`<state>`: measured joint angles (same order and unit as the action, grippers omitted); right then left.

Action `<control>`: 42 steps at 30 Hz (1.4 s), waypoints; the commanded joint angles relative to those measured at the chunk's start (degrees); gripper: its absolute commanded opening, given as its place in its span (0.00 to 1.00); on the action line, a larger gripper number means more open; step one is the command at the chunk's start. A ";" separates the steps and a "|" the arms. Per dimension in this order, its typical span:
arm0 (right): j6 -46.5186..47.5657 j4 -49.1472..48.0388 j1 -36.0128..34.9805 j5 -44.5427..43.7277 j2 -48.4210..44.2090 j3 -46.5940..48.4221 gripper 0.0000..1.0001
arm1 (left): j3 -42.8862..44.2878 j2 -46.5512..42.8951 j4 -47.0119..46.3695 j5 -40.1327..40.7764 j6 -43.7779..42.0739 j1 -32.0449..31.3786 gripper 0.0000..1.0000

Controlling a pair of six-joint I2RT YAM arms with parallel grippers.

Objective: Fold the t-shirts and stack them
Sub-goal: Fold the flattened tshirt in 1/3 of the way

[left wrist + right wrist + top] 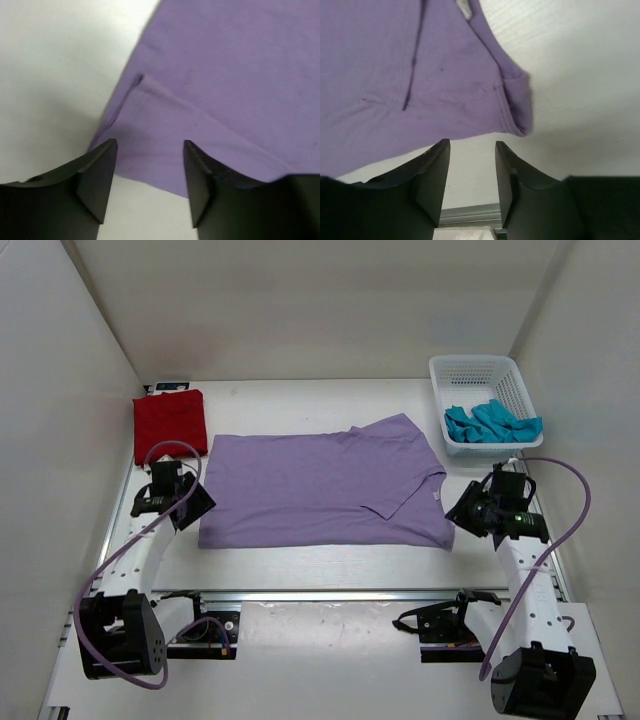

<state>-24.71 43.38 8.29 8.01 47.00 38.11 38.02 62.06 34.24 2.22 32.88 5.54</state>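
Note:
The lavender purple t-shirt (320, 490) lies partly folded in the middle of the table. The dark red t-shirt (170, 420) lies folded at the back left. The teal blue t-shirt (492, 423) is bunched in the white basket. My left gripper (192, 504) is open and empty at the purple shirt's left edge (215, 85); its fingers (97, 175) straddle the hem's corner. My right gripper (466, 510) is open and empty just off the shirt's near right corner (517, 107), its fingers (432, 175) over bare table.
A white mesh basket (480, 370) stands at the back right. White walls close the table on the left, back and right. A metal rail (330, 592) runs along the near edge between the arm bases.

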 commanded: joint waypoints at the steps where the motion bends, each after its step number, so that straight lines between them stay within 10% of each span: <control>1: 3.17 -3.98 -2.04 5.07 1.86 5.31 0.30 | 1.54 -0.89 -2.40 1.84 -2.03 -2.72 0.64; 6: -2.87 -22.17 -17.24 4.84 7.38 -2.23 0.00 | -4.00 3.49 -19.19 -16.18 1.91 -9.66 0.41; 13: -7.19 -46.52 -23.49 5.44 22.23 -8.57 0.26 | -0.93 7.90 -29.83 -9.87 2.27 -28.47 0.39; 31: -13.87 -53.92 -25.08 2.35 31.56 -11.04 0.28 | -8.40 10.53 -38.80 -16.80 7.10 -29.98 0.37; 42: -12.91 -53.66 -22.18 5.26 44.21 6.70 0.06 | -8.58 10.45 -38.99 -16.63 7.11 -29.10 0.37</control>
<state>-38.09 -7.33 -15.00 13.45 88.71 38.41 29.30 73.78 -3.53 -14.02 40.10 -24.05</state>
